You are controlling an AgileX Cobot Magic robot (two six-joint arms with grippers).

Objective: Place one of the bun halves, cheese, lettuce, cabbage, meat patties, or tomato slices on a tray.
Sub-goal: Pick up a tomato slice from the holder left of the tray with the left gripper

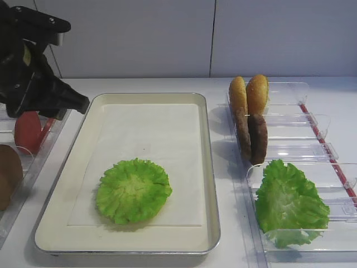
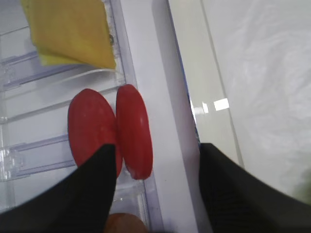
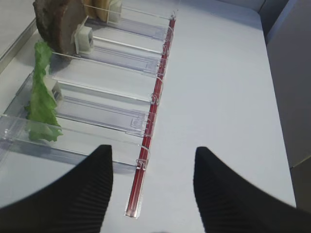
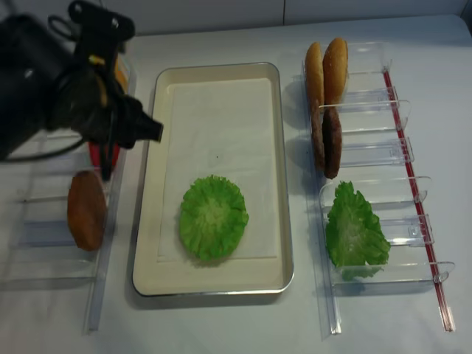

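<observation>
Left gripper [image 2: 158, 170] is hovering over the tomato slices [image 2: 132, 130] beside the tray [image 2: 187, 97] rim, fingers apart; right gripper [image 3: 153, 177] fingers are standing apart over bare table [image 3: 218, 87].

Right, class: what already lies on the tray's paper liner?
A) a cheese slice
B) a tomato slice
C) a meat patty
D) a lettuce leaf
D: a single ruffled green lettuce leaf lies flat on the liner of the tray; the tomato slices, cheese and patties are in the clear racks beside it.
</observation>
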